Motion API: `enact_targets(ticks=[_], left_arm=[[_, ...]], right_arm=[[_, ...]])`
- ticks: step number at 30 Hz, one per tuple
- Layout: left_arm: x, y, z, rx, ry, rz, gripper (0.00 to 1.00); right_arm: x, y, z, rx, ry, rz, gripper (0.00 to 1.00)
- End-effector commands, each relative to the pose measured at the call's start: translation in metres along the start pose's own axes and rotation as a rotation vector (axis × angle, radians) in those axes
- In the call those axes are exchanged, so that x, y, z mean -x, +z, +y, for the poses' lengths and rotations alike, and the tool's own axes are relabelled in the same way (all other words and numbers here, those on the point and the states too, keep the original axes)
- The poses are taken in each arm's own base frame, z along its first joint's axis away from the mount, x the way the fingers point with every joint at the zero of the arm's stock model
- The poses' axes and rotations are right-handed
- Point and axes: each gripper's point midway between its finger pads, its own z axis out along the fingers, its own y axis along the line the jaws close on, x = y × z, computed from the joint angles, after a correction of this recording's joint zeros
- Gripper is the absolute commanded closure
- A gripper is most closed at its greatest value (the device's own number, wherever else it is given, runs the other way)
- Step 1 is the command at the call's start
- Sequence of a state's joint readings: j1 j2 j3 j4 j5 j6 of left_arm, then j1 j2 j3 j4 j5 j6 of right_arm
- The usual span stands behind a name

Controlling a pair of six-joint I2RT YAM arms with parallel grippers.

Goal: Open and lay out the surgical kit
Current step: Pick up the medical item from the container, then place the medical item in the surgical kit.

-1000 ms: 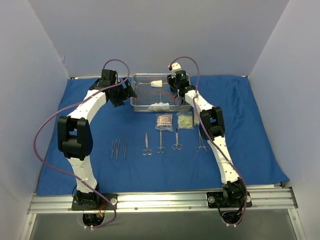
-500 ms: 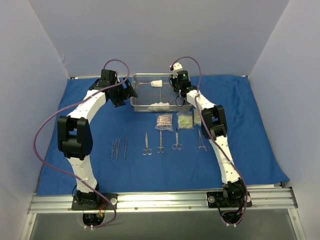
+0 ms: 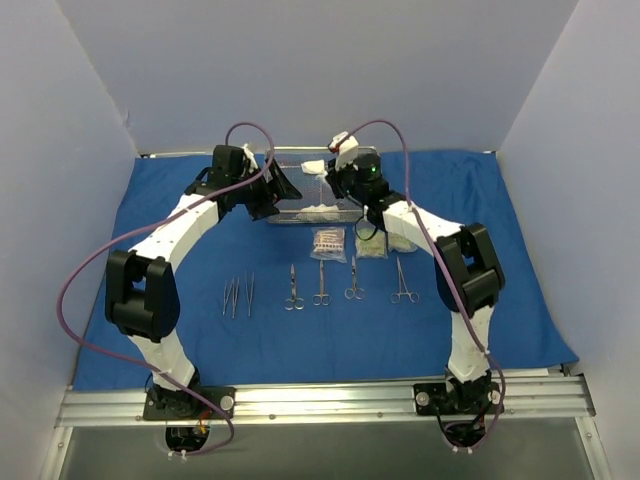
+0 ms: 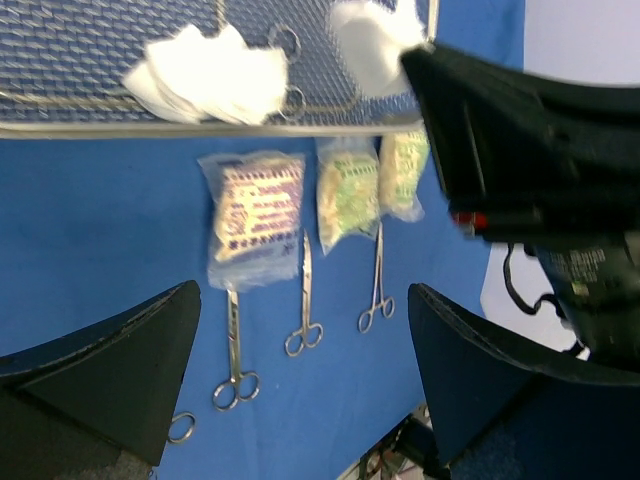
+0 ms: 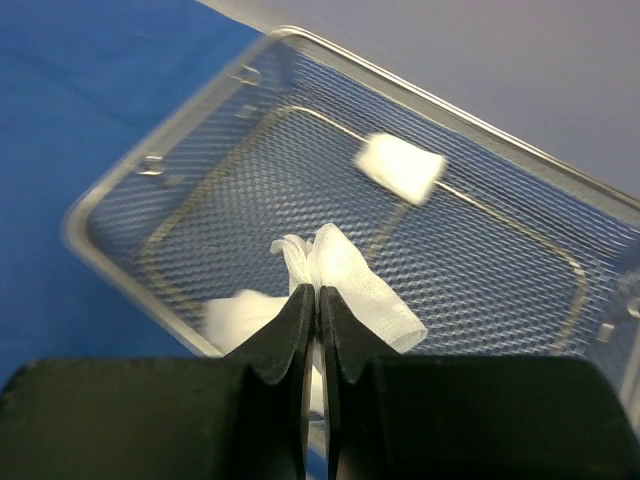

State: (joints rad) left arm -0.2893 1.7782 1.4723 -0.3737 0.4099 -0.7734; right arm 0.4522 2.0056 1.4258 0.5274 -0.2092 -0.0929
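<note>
A: Where's the gauze pad (image 5: 352,283)?
B: Crumpled, white, clamped in the right gripper (image 5: 318,300)'s black jaws above the steel wire-mesh tray (image 5: 118,216). The left gripper (image 4: 303,325)'s jaws stand wide apart over blue cloth (image 4: 100,235).

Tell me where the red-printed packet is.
Top view: the red-printed packet lies on the blue drape, just in front of the mesh tray, left of the greenish packets.

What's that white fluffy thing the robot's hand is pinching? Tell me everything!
It is white gauze, thin, soft-looking and crumpled. The right hand is shut on its bunched edge, and the rest droops to one side. It hangs over the mesh of the metal tray; only the hand clearly touches it.
</note>
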Motion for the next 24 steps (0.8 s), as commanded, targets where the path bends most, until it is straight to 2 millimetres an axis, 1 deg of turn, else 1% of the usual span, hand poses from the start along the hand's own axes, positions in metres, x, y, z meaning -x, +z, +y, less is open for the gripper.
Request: enact_targets(ticks=[1, 2, 3, 4, 5, 6, 7, 8, 9, 10, 11, 12, 13, 14, 16, 17, 18, 19, 20, 21, 22, 23, 24], left_arm=[[-0.002, -0.021, -0.035, -0.089, 0.078, -0.034, 0.06], [-0.009, -0.022, -0.035, -0.077, 0.088, -0.022, 0.06], [-0.012, -0.028, -0.036, -0.072, 0.103, -0.029, 0.06], [-0.015, -0.031, -0.034, -0.061, 0.112, -0.033, 0.06], [-0.02, -0.035, -0.033, -0.054, 0.124, -0.036, 0.06], [-0.02, -0.047, -0.036, -0.059, 0.139, -0.063, 0.06], [-0.03, -0.046, -0.017, -0.012, 0.127, -0.059, 0.06], [-0.035, -0.051, -0.011, 0.004, 0.122, -0.062, 0.06], [-0.038, -0.064, -0.012, -0.001, 0.125, -0.081, 0.06], [-0.05, -0.064, 0.008, 0.05, 0.097, -0.07, 0.06], [-0.058, -0.068, 0.015, 0.068, 0.085, -0.067, 0.06], [-0.06, -0.08, 0.015, 0.065, 0.081, -0.089, 0.06], [-0.063, -0.084, 0.025, 0.098, 0.053, -0.106, 0.06], [-0.074, -0.092, 0.037, 0.123, 0.037, -0.104, 0.06], [-0.079, -0.101, 0.056, 0.181, -0.009, -0.129, 0.06], [-0.085, -0.109, 0.065, 0.2, -0.025, -0.138, 0.06], [-0.084, -0.113, 0.071, 0.216, -0.041, -0.15, 0.06], [-0.088, -0.116, 0.077, 0.233, -0.062, -0.149, 0.06], [-0.09, -0.121, 0.081, 0.24, -0.072, -0.16, 0.06], [-0.091, -0.123, 0.083, 0.244, -0.077, -0.166, 0.06], [-0.093, -0.125, 0.087, 0.256, -0.095, -0.167, 0.06], [-0.094, -0.129, 0.09, 0.265, -0.101, -0.176, 0.06], [-0.095, -0.131, 0.09, 0.267, -0.102, -0.178, 0.06]], right_arm=[[0.052, -0.035, 0.037, 0.15, 0.058, -0.147, 1.0], [0.053, -0.042, 0.047, 0.169, 0.146, -0.144, 1.0], [0.058, -0.049, 0.053, 0.193, 0.18, -0.157, 1.0], [0.069, -0.062, 0.059, 0.213, 0.209, -0.181, 1.0], [0.056, -0.067, 0.065, 0.231, 0.253, -0.159, 1.0], [0.063, -0.073, 0.074, 0.264, 0.335, -0.182, 1.0], [0.067, -0.082, 0.085, 0.325, 0.362, -0.188, 1.0], [0.057, -0.086, 0.091, 0.338, 0.398, -0.171, 1.0], [0.058, -0.089, 0.098, 0.354, 0.455, -0.166, 1.0], [0.057, -0.092, 0.103, 0.368, 0.482, -0.155, 1.0], [0.052, -0.093, 0.11, 0.375, 0.507, -0.139, 1.0], [0.047, -0.094, 0.117, 0.392, 0.521, -0.127, 1.0], [0.042, -0.097, 0.136, 0.437, 0.53, -0.103, 1.0], [0.039, -0.097, 0.145, 0.452, 0.541, -0.088, 1.0], [0.031, -0.098, 0.165, 0.481, 0.602, -0.063, 1.0], [0.036, -0.098, 0.169, 0.485, 0.628, -0.094, 1.0], [0.026, -0.098, 0.174, 0.476, 0.658, -0.09, 1.0], [0.021, -0.095, 0.178, 0.43, 0.732, -0.101, 1.0], [0.03, -0.097, 0.183, 0.442, 0.758, -0.167, 1.0], [0.019, -0.092, 0.188, 0.431, 0.787, -0.158, 1.0], [0.018, -0.088, 0.192, 0.426, 0.812, -0.165, 1.0], [0.018, -0.085, 0.203, 0.429, 0.841, -0.168, 1.0], [0.012, -0.074, 0.209, 0.424, 0.852, -0.155, 1.0]])
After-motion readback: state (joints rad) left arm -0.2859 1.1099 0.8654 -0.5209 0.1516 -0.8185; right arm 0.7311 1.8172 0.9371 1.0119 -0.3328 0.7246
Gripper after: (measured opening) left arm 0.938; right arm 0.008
